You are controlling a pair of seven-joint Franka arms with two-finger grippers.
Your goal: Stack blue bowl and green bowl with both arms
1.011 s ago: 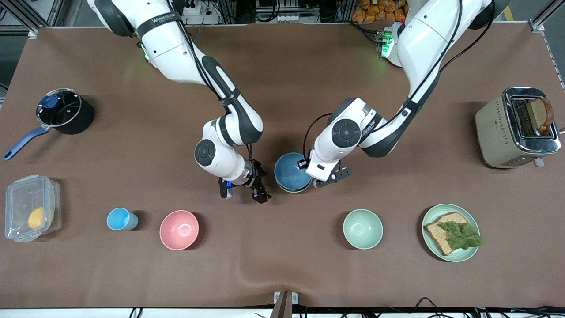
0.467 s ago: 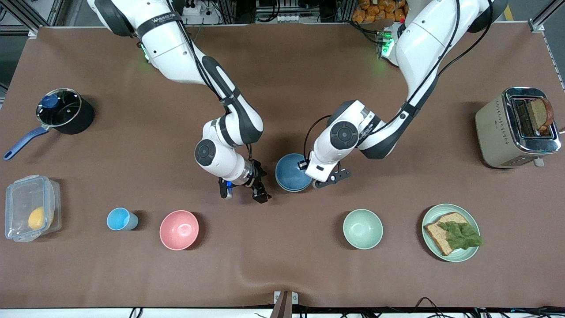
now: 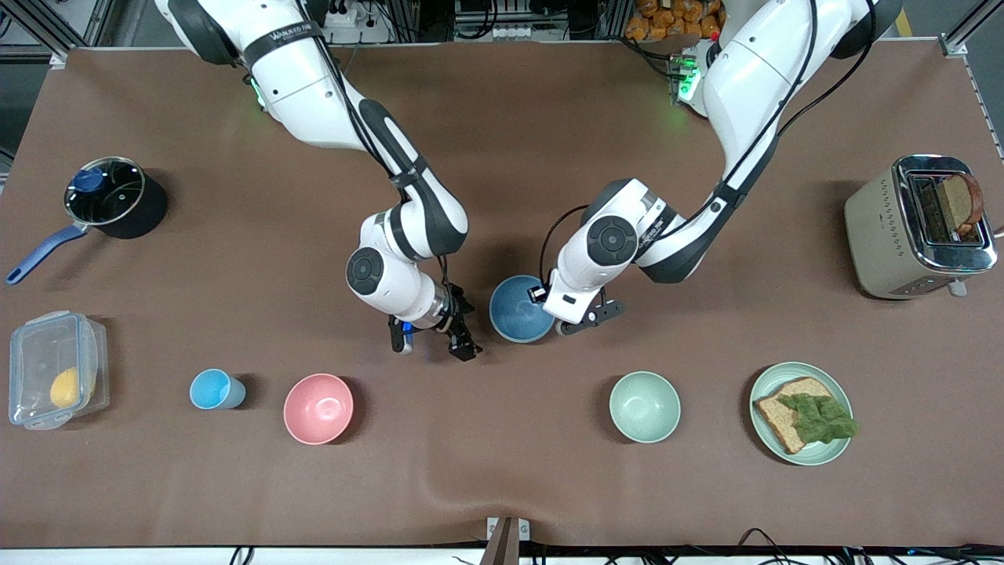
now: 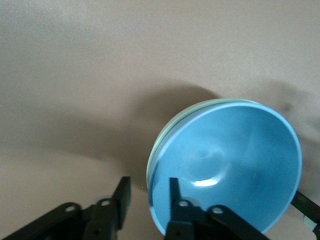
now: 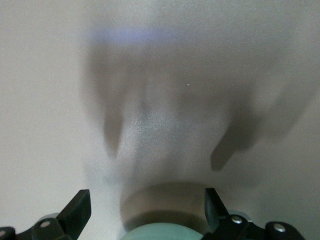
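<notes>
The blue bowl (image 3: 518,310) sits nested in the green bowl mid-table. In the left wrist view, only a thin sage rim of the green bowl (image 4: 212,102) shows around the blue bowl (image 4: 230,160). My left gripper (image 3: 555,312) is at the stack's edge on the left arm's side. It is open (image 4: 148,182), with one finger inside the blue bowl and the other outside, clear of the rim. My right gripper (image 3: 430,342) waits open and empty (image 5: 145,207) low over the table beside the stack, toward the right arm's end.
A mint bowl (image 3: 645,406), a pink bowl (image 3: 318,408) and a light-blue cup (image 3: 215,389) stand nearer the front camera. A plate with bread (image 3: 802,412) and a toaster (image 3: 918,226) are toward the left arm's end. A pot (image 3: 114,196) and a clear box (image 3: 55,369) are toward the right arm's end.
The blue bowl has settled deeper into the green bowl, hiding most of the green rim in the front view. My left hand has begun to open. My right arm has not moved.
</notes>
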